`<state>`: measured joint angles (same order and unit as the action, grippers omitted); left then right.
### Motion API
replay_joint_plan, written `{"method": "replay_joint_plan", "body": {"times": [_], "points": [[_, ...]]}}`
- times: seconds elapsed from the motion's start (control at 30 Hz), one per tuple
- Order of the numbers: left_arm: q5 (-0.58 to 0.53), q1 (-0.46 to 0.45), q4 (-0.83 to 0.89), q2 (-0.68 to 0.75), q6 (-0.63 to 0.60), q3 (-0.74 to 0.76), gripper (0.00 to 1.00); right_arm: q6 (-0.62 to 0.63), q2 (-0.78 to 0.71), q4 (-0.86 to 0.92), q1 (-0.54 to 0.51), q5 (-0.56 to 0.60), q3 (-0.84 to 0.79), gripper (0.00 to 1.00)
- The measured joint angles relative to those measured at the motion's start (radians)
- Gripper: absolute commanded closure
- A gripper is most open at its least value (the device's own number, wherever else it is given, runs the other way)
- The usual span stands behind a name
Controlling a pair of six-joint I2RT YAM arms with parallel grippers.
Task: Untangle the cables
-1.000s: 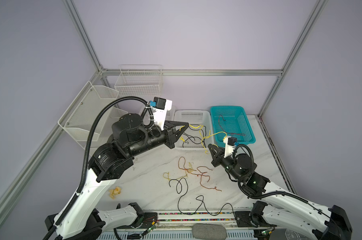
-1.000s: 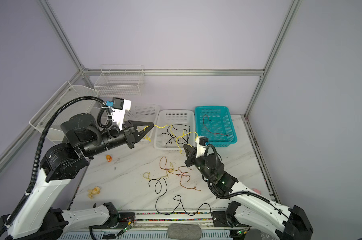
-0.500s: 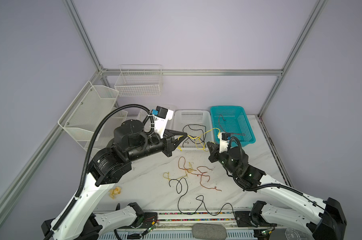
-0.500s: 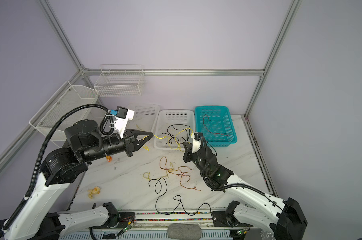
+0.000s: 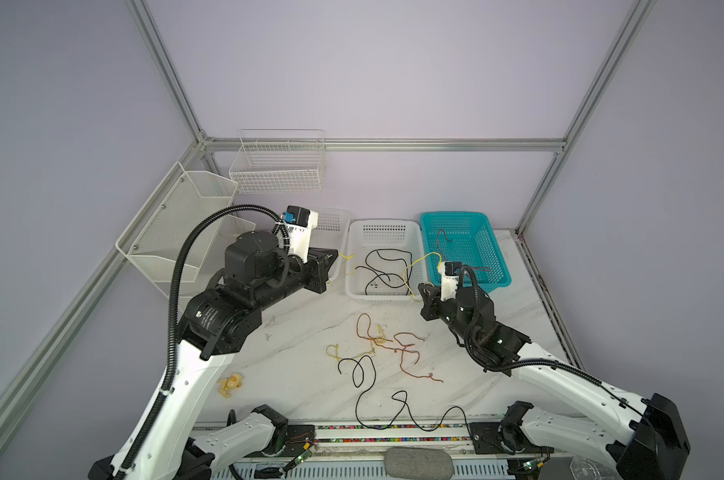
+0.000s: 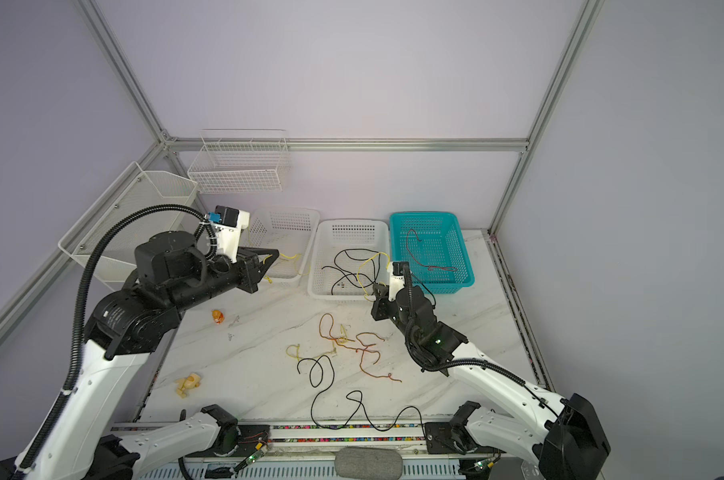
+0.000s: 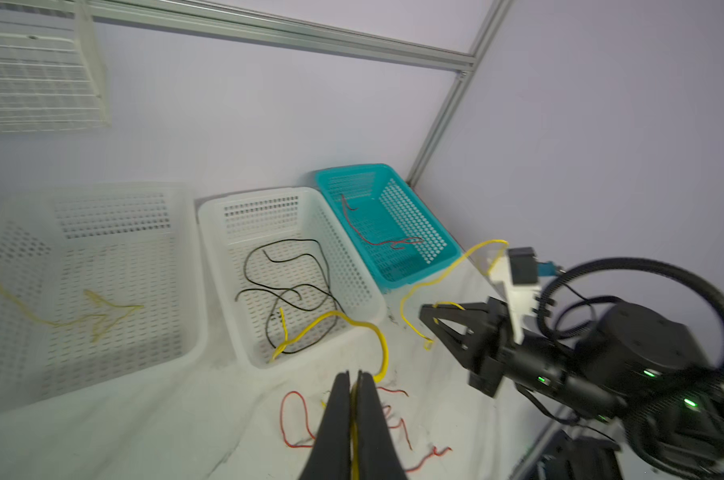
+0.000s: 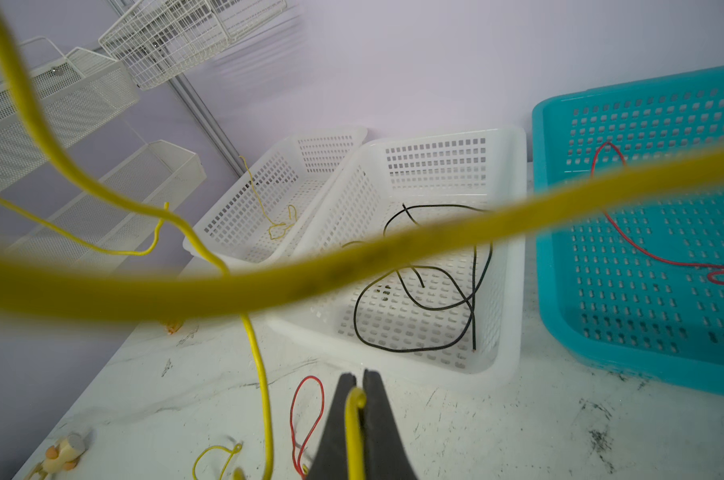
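Left gripper (image 5: 333, 254) has been drawing back from over the middle basket (image 5: 385, 224) toward the left basket (image 6: 285, 216). Right gripper (image 5: 423, 290) is keeping station by the middle basket's front corner, wrist swung round. Both sets of jaws are pinched tight, each on a thin wire. The left is gripping a yellow cable (image 7: 335, 316) that is arching over the basket's near rim. The right is gripping a second yellow cable (image 7: 447, 270), looping up beside the teal basket (image 5: 493, 253). Cannot tell whether the two are still snagging each other. Judging by the widening gap, the pair is coming free.

Cables are thin, limp and plastic-sheathed, keeping their kinks. Black cables (image 5: 383, 253) are lying curled in the middle basket, a red cable (image 6: 431, 266) in the teal one, a third yellow cable (image 7: 98, 311) in the left. Baskets are perforated plastic. Orange-brown cables (image 5: 408, 352) and a long black cable (image 5: 358, 405) are lying crossed on the glossy marbled table (image 5: 293, 374), awaiting sorting.
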<state>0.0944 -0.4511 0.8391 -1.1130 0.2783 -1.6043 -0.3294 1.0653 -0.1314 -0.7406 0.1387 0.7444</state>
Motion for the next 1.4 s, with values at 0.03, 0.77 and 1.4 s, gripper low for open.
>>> {"method": "replay_joint_plan", "body": {"times": [0.03,0.77,1.4], "points": [[-0.017,0.032,-0.021,-0.025,-0.015,0.015,1.00,-0.001,-0.004,0.009,0.000,-0.007,0.003,1.00],[-0.299,0.304,-0.488,-0.702,-0.126,0.064,0.85,0.006,-0.021,0.036,-0.018,-0.270,0.039,1.00],[-0.369,0.304,-0.465,-0.738,-0.142,0.035,0.40,0.017,0.090,0.027,-0.104,-0.294,0.064,1.00]]}}
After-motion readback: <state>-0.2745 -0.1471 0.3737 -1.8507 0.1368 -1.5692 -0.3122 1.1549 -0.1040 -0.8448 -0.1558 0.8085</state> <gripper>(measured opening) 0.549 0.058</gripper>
